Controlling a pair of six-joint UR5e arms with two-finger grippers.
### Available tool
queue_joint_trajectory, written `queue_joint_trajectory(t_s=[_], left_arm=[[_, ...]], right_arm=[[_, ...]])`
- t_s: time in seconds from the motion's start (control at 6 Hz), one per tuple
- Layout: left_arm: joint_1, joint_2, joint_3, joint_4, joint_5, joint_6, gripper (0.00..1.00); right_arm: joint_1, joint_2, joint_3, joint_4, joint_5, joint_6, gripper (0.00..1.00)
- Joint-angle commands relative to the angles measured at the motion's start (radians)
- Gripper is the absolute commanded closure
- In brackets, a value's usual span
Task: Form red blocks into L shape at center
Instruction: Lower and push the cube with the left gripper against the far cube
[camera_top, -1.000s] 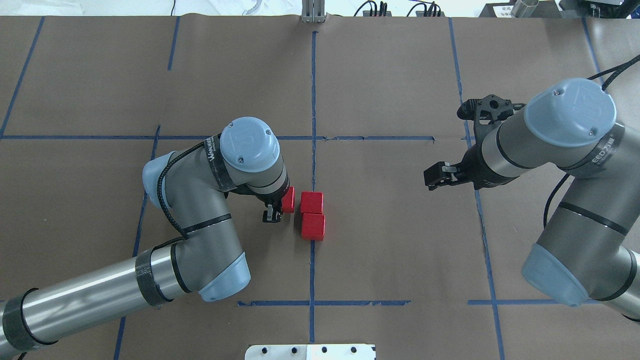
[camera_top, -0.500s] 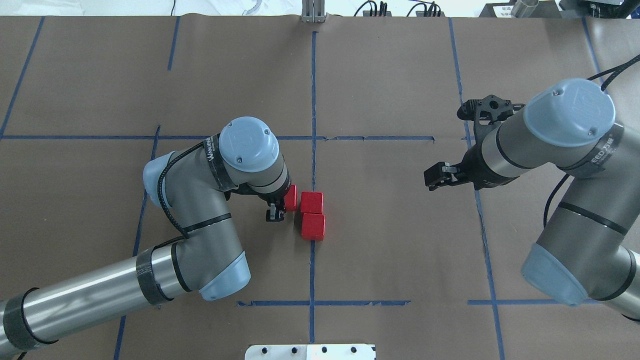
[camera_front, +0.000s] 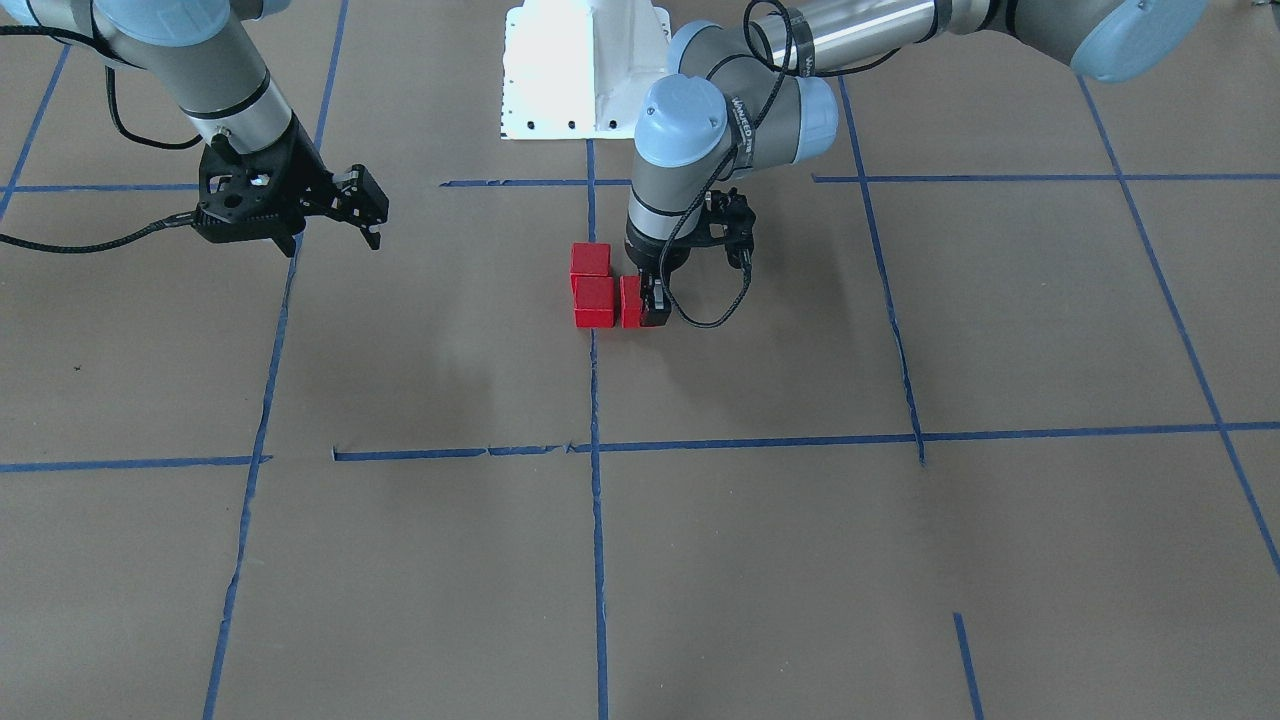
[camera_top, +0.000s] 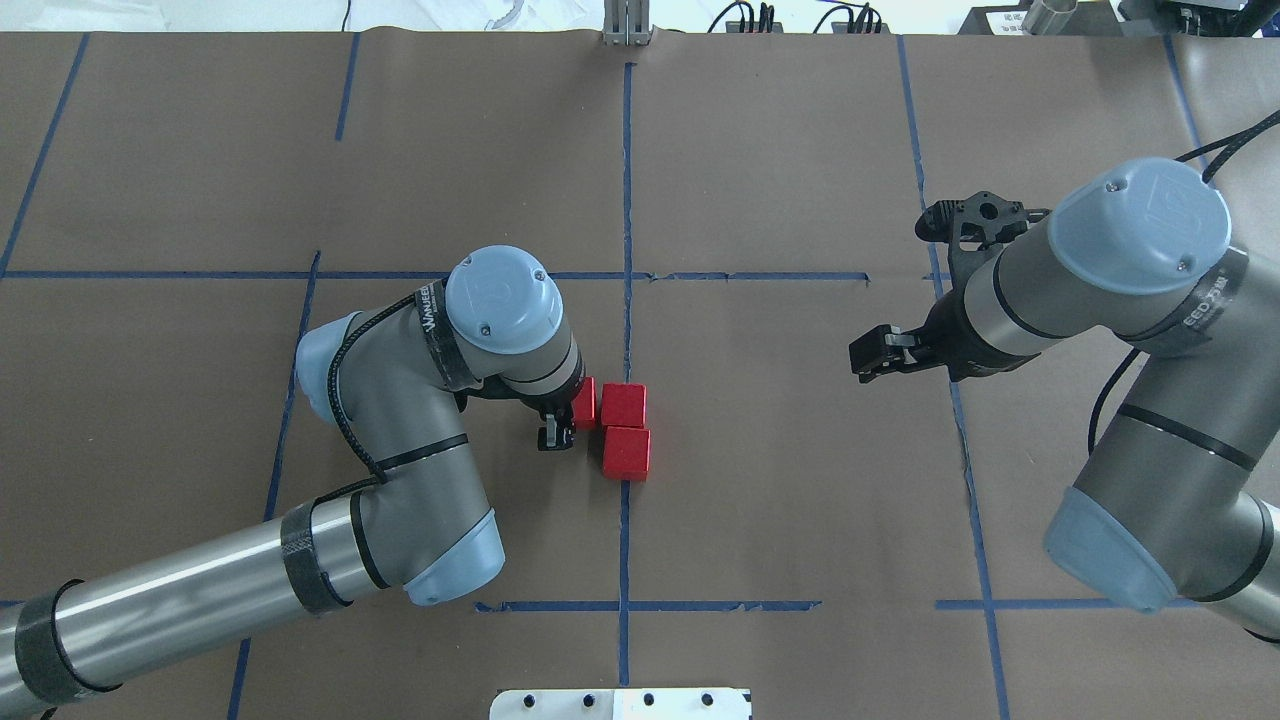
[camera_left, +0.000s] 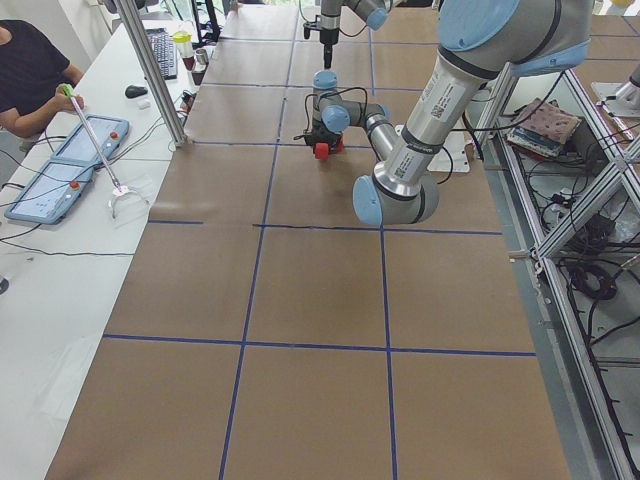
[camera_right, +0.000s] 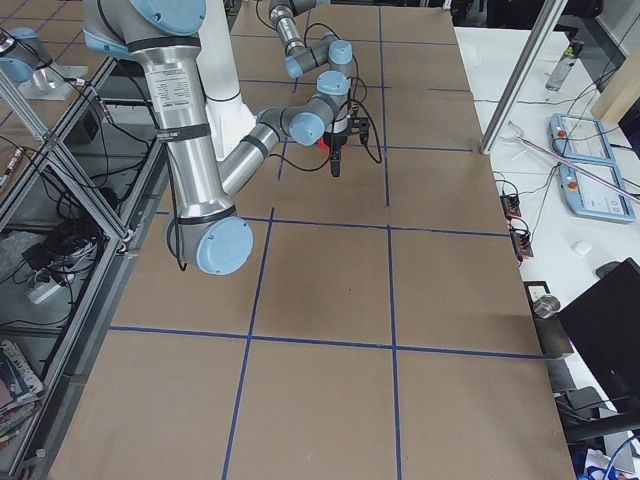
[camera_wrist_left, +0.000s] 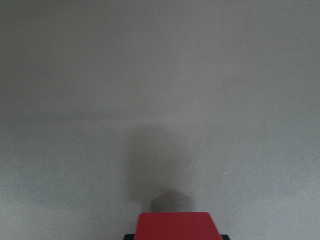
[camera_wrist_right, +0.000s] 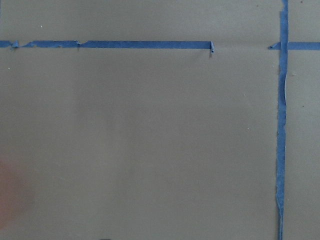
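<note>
Two red blocks (camera_top: 623, 405) (camera_top: 626, 452) sit touching in a column on the long blue tape line (camera_top: 627, 200) at the center. They also show in the front view (camera_front: 590, 260) (camera_front: 594, 302). My left gripper (camera_top: 570, 418) (camera_front: 642, 303) is shut on the third red block (camera_top: 584, 402) (camera_front: 631, 302). It holds that block low, just left of the far block, with a narrow gap between them. The held block fills the bottom edge of the left wrist view (camera_wrist_left: 177, 226). My right gripper (camera_top: 868, 358) (camera_front: 365, 212) hangs open and empty above the paper, far to the right.
The white robot base plate (camera_top: 620, 703) (camera_front: 585, 70) lies at the near table edge. A metal post (camera_top: 627, 20) stands at the far edge. An operator (camera_left: 30, 70) sits by tablets beyond the table's far edge. Brown paper with a blue tape grid surrounds the blocks.
My left gripper has carried the third red block slightly to the right, closer to the two blocks on the line. The right arm has not moved.
</note>
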Motion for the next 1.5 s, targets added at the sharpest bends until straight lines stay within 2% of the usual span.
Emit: queue_joint_trajectory(t_s=[0.0, 0.83, 1.0, 1.17, 1.33], left_arm=[[0.002, -0.013, 0.008, 0.0, 0.0, -0.001, 1.0], [0.013, -0.017, 0.014, -0.002, 0.0, 0.005, 0.98], [0.013, -0.017, 0.014, -0.002, 0.0, 0.008, 0.9], [0.014, -0.017, 0.014, -0.002, 0.0, 0.01, 0.01], [0.016, -0.017, 0.014, -0.003, -0.002, 0.011, 0.0]], right_arm=[[0.001, 0.0, 0.0, 0.0, 0.001, 0.0, 0.01], [0.001, -0.014, 0.003, 0.0, 0.001, -0.008, 0.01], [0.001, -0.014, 0.003, 0.0, 0.001, -0.008, 0.01], [0.001, -0.014, 0.002, 0.0, 0.001, -0.008, 0.01], [0.001, -0.014, 0.002, 0.0, 0.001, -0.008, 0.01]])
